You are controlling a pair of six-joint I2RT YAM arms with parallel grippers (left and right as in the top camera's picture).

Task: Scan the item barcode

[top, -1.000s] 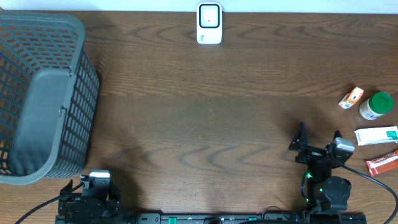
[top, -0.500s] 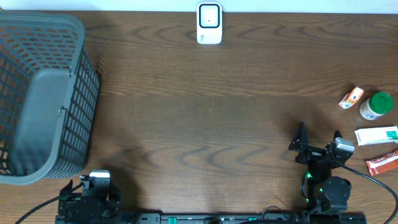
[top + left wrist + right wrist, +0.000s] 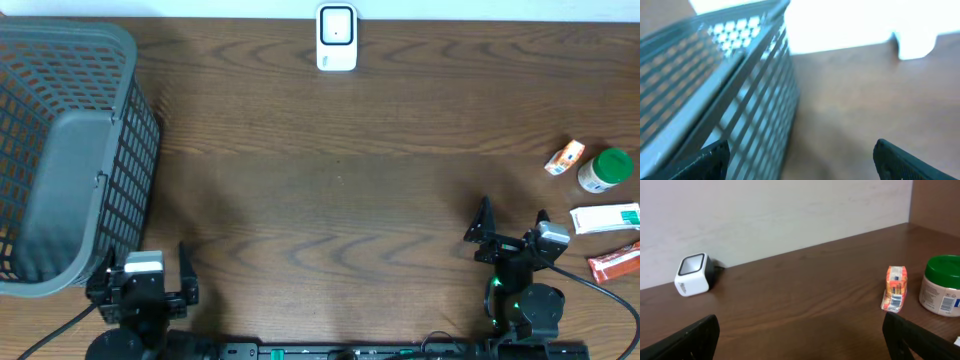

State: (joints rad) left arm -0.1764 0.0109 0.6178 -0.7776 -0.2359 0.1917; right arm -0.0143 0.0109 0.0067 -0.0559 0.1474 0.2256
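Near the table (image 3: 350, 180) front edge, left tool (image 3: 145, 255) and right tool (image 3: 513, 210) both stand open, empty; white scanner (image 3: 336, 38) sits at far edge

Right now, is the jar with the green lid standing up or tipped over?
Standing up. The jar shows its green lid on top, white body below.

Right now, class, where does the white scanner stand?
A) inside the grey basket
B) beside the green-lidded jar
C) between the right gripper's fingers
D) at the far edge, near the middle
D: the white scanner stands alone at the far edge, well apart from the basket and the green-lidded jar.
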